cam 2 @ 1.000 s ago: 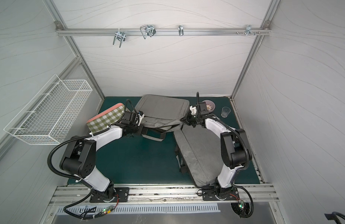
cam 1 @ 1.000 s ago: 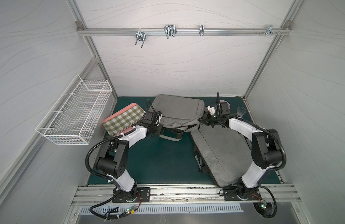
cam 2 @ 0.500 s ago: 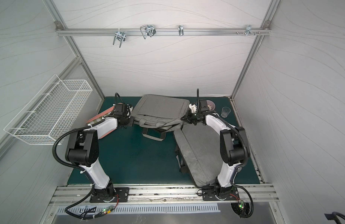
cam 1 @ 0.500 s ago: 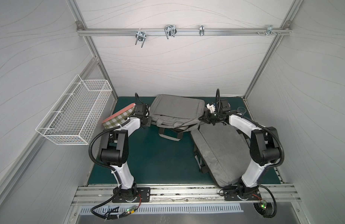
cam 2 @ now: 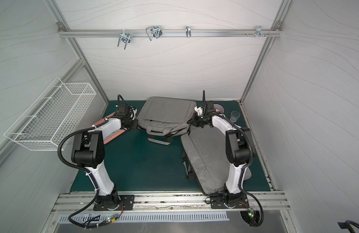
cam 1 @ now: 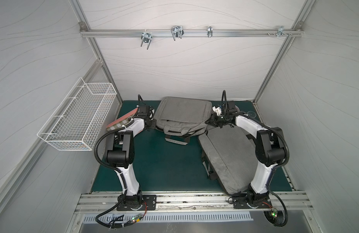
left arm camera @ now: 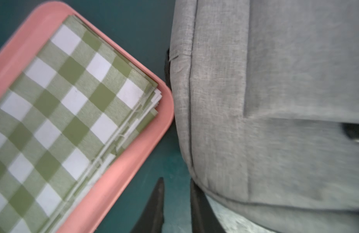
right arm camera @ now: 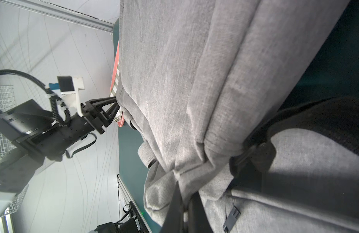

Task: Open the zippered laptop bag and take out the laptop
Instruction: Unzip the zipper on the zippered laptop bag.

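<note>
Laptop bag (cam 1: 182,115) lies on the green mat (cam 1: 154,161) between the grippers.
Right gripper (right arm camera: 185,189) clenches its corner fabric; left gripper (left arm camera: 176,179) stands parted at the opposite end, grasping nothing.

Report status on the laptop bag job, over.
Right gripper shut on laptop bag corner. Left gripper open at opposite end. Nothing out yet. Pink tray beside left gripper.

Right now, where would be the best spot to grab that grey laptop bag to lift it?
Probably the carry handle. The laptop bag lies on its broad side, and that strap loop sticks out from its near long edge. Come from the robot's side, over open mat, and pinch across the strap. The right gripper is shut on a corner of the bag.
</note>
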Available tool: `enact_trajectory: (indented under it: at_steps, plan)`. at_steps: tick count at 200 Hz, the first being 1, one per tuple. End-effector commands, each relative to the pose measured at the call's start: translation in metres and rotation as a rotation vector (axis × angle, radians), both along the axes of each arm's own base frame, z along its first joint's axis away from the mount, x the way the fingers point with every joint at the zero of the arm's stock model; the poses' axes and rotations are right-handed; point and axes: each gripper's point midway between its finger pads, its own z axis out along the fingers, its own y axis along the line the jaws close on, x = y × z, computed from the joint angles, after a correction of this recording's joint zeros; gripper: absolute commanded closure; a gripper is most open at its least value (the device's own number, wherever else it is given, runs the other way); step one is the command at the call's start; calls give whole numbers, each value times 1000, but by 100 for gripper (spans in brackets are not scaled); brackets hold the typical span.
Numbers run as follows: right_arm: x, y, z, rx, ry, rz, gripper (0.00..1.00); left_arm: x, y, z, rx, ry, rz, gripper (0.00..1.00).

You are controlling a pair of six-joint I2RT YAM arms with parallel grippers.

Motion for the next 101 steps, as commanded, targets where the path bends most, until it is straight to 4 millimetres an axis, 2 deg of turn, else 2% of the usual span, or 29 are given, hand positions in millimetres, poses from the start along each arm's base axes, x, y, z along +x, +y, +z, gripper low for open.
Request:
enact_trajectory:
  at_steps: [1, 32, 66, 101]
  plan:
    - [10, 6, 15, 20, -60, 40, 100, 0, -14, 51, -85, -63, -30, 64]
    - [20, 10, 14, 20, -75, 54, 100, -22, -44, 68, -134, -77, -102, 52]
    - [28, 13, 13, 5, -84, 93, 100, -39, -88, 65, -97, -107, -415, 44]
    - [33, 17, 11, 3, -78, 118, 100, -40, -104, 62, 6, -155, -706, 42]
